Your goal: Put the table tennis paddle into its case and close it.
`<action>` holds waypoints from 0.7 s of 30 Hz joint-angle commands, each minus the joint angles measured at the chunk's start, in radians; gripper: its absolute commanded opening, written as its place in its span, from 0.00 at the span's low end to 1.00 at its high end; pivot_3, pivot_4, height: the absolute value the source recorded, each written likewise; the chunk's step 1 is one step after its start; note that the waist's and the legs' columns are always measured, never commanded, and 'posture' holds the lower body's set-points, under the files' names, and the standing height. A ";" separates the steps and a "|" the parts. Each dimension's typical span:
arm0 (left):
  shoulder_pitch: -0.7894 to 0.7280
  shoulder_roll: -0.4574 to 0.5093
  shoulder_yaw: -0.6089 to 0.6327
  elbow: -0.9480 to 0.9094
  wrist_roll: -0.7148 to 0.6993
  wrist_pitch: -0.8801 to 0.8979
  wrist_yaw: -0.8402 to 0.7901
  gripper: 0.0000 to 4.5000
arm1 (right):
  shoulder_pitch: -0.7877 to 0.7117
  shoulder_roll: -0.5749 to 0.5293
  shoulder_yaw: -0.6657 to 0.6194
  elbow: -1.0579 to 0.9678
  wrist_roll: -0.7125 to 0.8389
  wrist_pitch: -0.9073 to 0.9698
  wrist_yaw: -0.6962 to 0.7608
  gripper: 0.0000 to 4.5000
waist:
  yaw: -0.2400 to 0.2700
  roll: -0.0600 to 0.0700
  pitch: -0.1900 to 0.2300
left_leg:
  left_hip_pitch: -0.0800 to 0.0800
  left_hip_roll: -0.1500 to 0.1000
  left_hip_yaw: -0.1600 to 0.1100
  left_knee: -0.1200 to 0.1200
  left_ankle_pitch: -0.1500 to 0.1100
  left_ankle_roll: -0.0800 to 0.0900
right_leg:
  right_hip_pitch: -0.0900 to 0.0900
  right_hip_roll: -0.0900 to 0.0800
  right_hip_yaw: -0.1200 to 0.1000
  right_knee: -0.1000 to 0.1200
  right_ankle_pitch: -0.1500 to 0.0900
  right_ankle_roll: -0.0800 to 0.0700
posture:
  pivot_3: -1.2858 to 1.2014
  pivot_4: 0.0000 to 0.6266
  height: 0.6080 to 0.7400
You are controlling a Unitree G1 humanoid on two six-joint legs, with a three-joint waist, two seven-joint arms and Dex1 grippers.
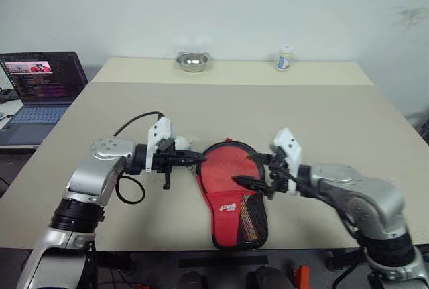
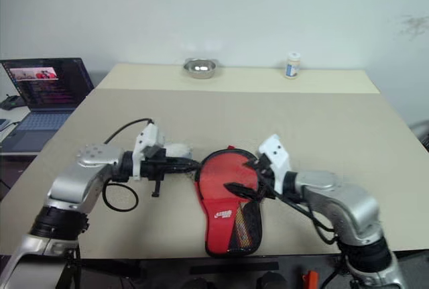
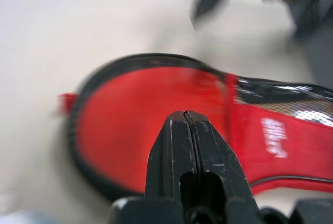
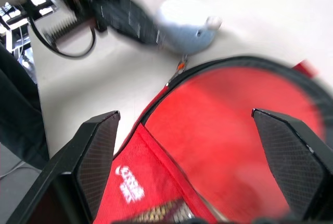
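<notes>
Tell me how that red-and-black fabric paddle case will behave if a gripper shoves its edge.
The red-and-black fabric paddle case looks soft, with a mesh panel, so its edge would probably buckle before sliding. It lies flat on the beige table, so rolling or tipping seems unlikely. It probably feels light.

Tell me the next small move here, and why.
Probably bring the open right gripper to the case's zipper pull near the left gripper and start closing it. The case lies red side up on the table, its edge apparently still gaping on the left gripper's side; the left gripper is shut beside that edge, and the right one holds nothing.
</notes>
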 commanded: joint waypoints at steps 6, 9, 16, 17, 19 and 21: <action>0.007 0.063 0.086 -0.051 -0.004 0.092 0.090 0.20 | 0.035 0.088 0.188 0.196 -0.206 -0.241 -0.025 1.00 | 0.000 0.000 0.000 | -0.001 -0.001 0.000 0.000 0.000 0.000 | 0.000 -0.001 0.000 0.000 0.000 0.000 | 0.52 0.24 1.00; -0.006 0.066 0.105 -0.023 0.017 0.091 0.144 0.43 | 0.038 0.104 0.195 0.214 -0.225 -0.258 -0.021 1.00 | 0.000 0.000 0.000 | 0.000 -0.001 0.000 0.001 0.000 0.000 | 0.000 -0.001 0.000 0.001 0.000 0.000 | 0.52 0.24 1.00; -0.094 0.077 0.083 0.200 0.151 -0.043 0.225 0.99 | 0.024 0.145 0.208 0.242 -0.264 -0.277 -0.022 1.00 | 0.000 0.000 0.000 | 0.002 0.000 0.000 0.001 0.000 0.000 | 0.000 -0.001 0.000 0.003 0.000 0.000 | 0.52 0.24 1.00; -0.107 0.073 0.079 0.228 0.159 -0.057 0.219 0.99 | 0.023 0.147 0.208 0.243 -0.270 -0.279 -0.024 1.00 | 0.000 0.000 0.000 | 0.002 0.000 0.000 0.001 0.000 0.000 | 0.000 -0.001 0.000 0.003 0.000 0.000 | 0.52 0.24 1.00; -0.140 0.071 0.048 0.306 0.200 -0.075 0.210 0.99 | 0.021 0.154 0.203 0.249 -0.289 -0.279 -0.041 1.00 | 0.000 0.000 0.000 | 0.002 0.000 0.000 0.001 0.000 0.000 | 0.000 -0.001 0.000 0.003 0.000 0.000 | 0.52 0.24 1.00; -0.166 0.066 0.016 0.376 0.240 -0.099 0.199 0.99 | 0.021 0.157 0.200 0.249 -0.308 -0.278 -0.050 1.00 | 0.000 0.000 0.000 | 0.001 0.000 0.001 0.001 0.000 0.000 | 0.000 -0.001 0.000 0.002 0.000 0.000 | 0.52 0.24 1.00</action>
